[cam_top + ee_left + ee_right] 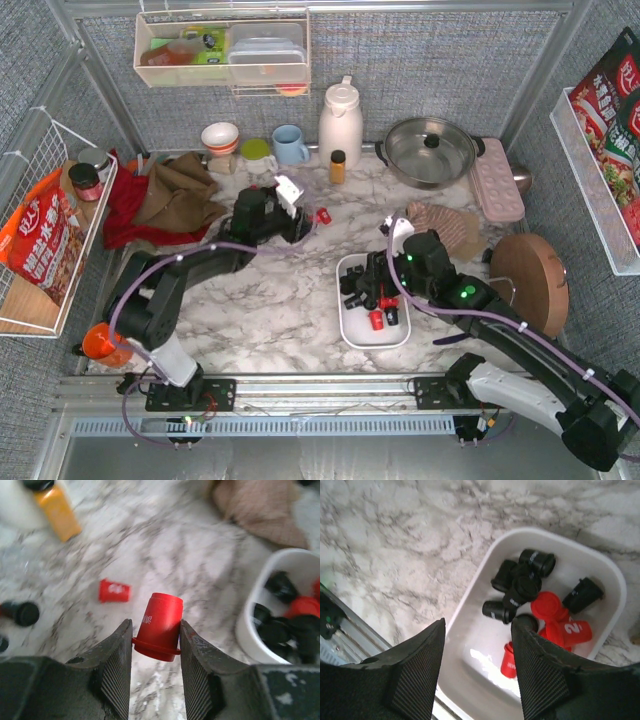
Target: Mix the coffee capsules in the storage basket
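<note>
My left gripper (156, 626) is shut on an upright red coffee capsule (159, 627), held well above the marble to the left of the storage basket (248, 625). Another red capsule (114, 590) lies on its side beyond it, and a black one (22, 613) lies further left. The white basket (350, 330) holds several black capsules (522, 587) and red capsules (560, 625), clustered at its far end. My right gripper (477, 625) hangs open over the basket's far end with nothing between its fingers; it sits over the basket (375, 285) in the top view.
An amber bottle (338, 166) and a white jug (340, 122) stand behind the left gripper. A lidded pot (430, 150), a pink box (497, 180), a brown mesh cloth (445, 225) and a round wooden board (528, 282) lie to the right. Crumpled cloths (170, 195) lie at the left.
</note>
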You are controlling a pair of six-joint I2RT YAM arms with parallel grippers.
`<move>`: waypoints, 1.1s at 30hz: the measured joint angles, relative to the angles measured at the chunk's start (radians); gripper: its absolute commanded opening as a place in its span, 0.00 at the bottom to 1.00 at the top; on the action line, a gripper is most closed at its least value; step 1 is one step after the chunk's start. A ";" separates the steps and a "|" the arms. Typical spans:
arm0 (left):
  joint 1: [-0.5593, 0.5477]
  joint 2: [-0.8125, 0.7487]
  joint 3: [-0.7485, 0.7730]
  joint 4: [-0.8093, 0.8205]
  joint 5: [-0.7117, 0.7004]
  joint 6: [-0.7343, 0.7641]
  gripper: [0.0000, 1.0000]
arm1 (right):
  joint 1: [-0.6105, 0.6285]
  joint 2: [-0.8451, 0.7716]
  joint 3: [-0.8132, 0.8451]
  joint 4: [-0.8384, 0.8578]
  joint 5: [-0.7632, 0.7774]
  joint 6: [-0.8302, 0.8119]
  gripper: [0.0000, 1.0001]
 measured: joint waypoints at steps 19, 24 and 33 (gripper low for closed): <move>-0.178 -0.252 -0.424 0.582 0.337 0.348 0.34 | -0.001 0.060 -0.045 0.428 -0.042 0.186 0.66; -0.206 -0.242 -0.423 0.583 0.366 0.353 0.34 | 0.000 0.092 -0.045 0.495 -0.080 0.223 0.64; -0.212 -0.243 -0.413 0.590 0.370 0.328 0.34 | 0.002 0.100 -0.051 0.483 -0.084 0.249 0.59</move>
